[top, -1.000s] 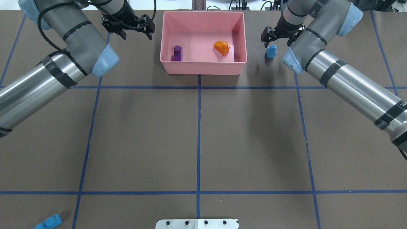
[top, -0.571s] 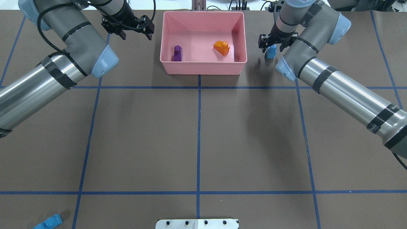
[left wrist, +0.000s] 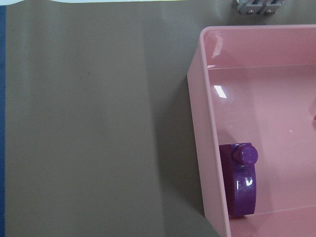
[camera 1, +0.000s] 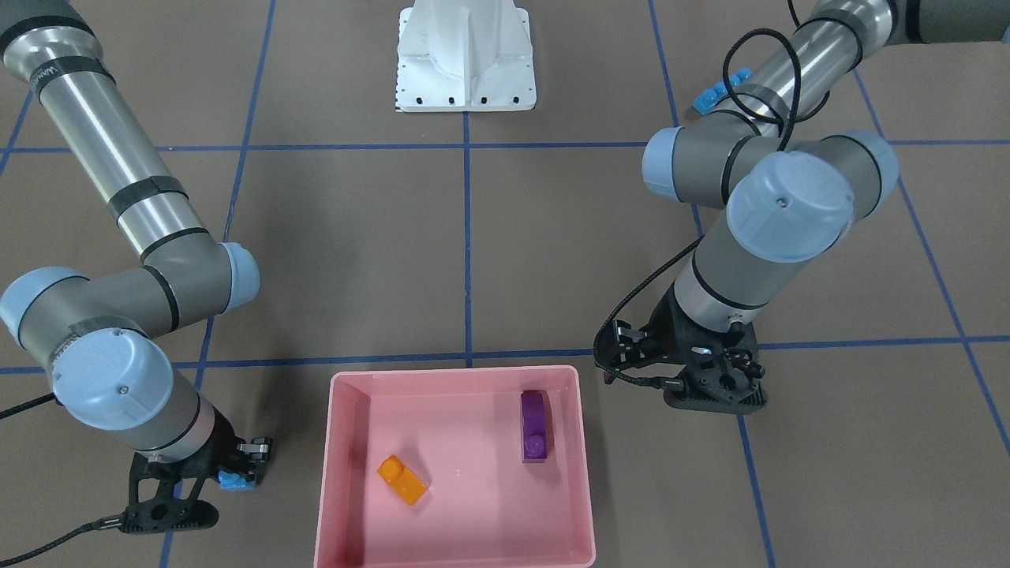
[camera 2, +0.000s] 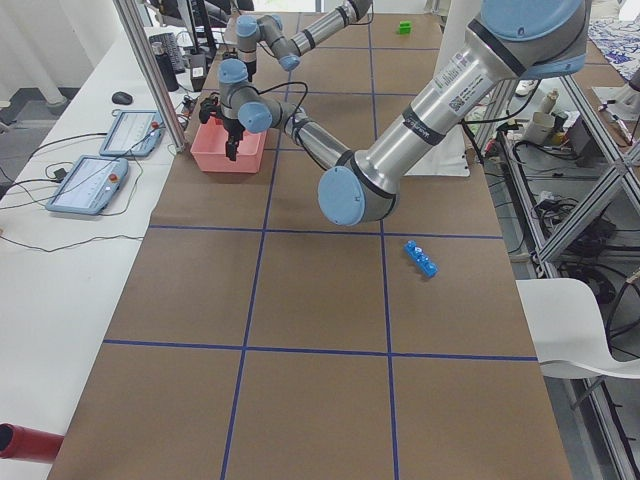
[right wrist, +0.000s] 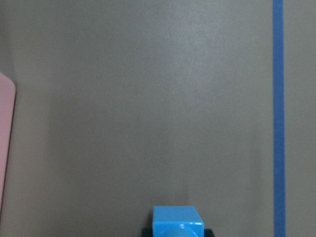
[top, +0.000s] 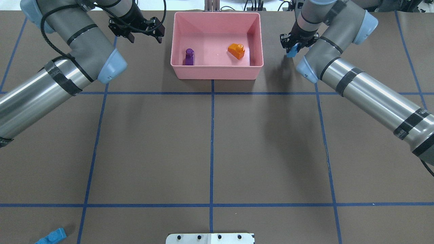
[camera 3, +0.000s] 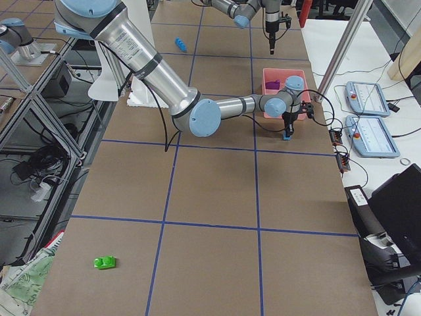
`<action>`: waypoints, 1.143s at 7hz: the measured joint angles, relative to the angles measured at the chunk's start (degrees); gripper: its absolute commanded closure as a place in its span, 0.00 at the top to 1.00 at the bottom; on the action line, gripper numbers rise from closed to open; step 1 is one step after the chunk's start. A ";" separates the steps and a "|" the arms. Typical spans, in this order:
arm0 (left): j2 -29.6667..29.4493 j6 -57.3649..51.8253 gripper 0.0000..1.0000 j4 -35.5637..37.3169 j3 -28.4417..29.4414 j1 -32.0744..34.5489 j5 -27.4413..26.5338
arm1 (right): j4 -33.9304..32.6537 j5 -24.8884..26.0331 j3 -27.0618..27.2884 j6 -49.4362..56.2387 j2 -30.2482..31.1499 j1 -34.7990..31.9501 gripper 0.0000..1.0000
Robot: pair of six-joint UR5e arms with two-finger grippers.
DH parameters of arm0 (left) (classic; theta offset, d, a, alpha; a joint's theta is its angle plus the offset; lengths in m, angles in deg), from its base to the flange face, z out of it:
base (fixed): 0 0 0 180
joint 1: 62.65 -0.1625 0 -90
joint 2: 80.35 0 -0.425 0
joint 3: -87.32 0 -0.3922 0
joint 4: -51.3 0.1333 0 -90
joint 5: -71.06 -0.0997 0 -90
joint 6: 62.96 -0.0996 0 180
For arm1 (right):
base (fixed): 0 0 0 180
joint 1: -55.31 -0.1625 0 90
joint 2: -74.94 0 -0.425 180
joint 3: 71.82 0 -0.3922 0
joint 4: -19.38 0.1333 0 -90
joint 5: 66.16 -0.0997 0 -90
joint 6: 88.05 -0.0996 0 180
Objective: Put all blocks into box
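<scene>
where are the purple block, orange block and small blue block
purple block [top: 189, 58]: overhead view, on its body below the stud
orange block [top: 236, 50]: overhead view, middle of its top
small blue block [right wrist: 177, 218]: right wrist view, its flat face

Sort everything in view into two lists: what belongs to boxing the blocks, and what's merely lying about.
Job: pink box; purple block and orange block inside it; small blue block in the right pincer; long blue block and green block outside it.
Lying about: white robot base; control tablets; red tube.
</scene>
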 measured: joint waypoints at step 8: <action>1.40 0.44 1.00 -0.33 -1.58 -0.01 -0.08 | -12.06 3.75 -0.06 -15.57 -15.14 1.58 0.98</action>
